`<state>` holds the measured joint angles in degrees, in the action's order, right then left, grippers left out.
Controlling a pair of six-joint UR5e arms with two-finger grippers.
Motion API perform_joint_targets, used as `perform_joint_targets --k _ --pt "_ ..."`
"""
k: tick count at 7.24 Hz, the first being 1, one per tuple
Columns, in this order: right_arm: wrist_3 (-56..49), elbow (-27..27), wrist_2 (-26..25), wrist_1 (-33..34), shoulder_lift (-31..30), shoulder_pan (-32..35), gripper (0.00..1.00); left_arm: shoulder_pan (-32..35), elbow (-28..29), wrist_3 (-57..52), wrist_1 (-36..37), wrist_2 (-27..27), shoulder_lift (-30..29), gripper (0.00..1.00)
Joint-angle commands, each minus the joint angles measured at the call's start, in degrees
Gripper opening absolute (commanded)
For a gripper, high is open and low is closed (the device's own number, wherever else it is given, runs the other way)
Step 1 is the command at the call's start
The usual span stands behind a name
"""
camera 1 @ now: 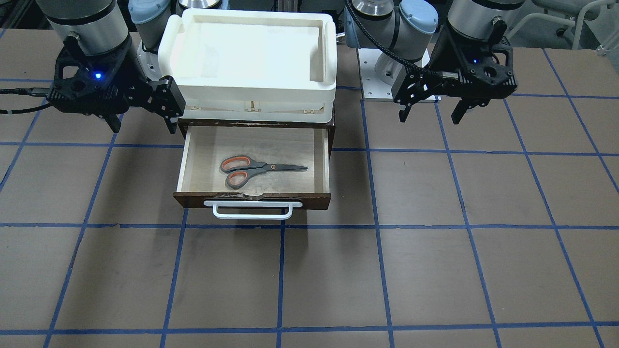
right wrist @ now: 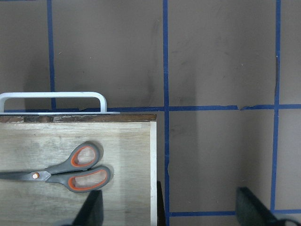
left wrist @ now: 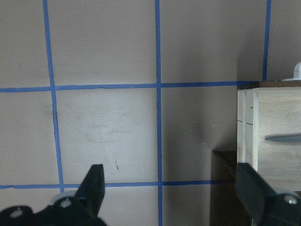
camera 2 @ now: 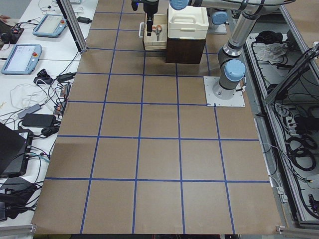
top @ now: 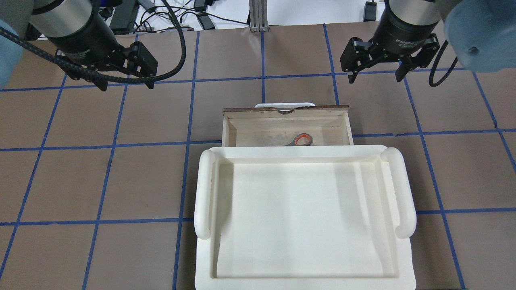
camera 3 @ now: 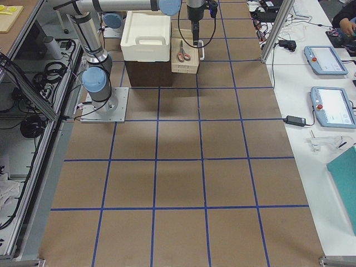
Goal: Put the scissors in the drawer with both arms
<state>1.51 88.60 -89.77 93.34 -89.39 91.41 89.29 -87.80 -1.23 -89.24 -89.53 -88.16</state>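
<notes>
The scissors [camera 1: 256, 169] lie flat inside the open drawer [camera 1: 183, 164], handle loops toward my right arm's side and blades toward my left. The overhead view shows only one orange-lined loop [top: 303, 140]; the white tray hides the rest. My left gripper [camera 1: 430, 116] is open and empty, hovering over the table beside the drawer. My right gripper [camera 1: 144, 126] is open and empty at the drawer's other side, near its back corner. The right wrist view shows the scissors [right wrist: 61, 172] in the drawer. The left wrist view shows only a blade tip [left wrist: 282, 138].
A white plastic tray [camera 1: 251, 89] sits on top of the dark brown cabinet that the drawer slides out of. The drawer's white bar handle [camera 1: 251, 210] points away from the robot. The brown table has blue tape grid lines.
</notes>
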Motion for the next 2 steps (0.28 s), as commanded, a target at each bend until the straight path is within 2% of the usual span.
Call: perform_joint_targets --k 1,2 --pt "-0.2 0.0 0.0 0.0 0.0 0.0 1.00 0.0 0.0 0.0 0.0 -0.3 0.3 1.00" --pt "-0.2 0.0 0.0 0.0 0.0 0.0 1.00 -0.1 -0.1 0.0 0.0 -0.1 -0.4 1.00"
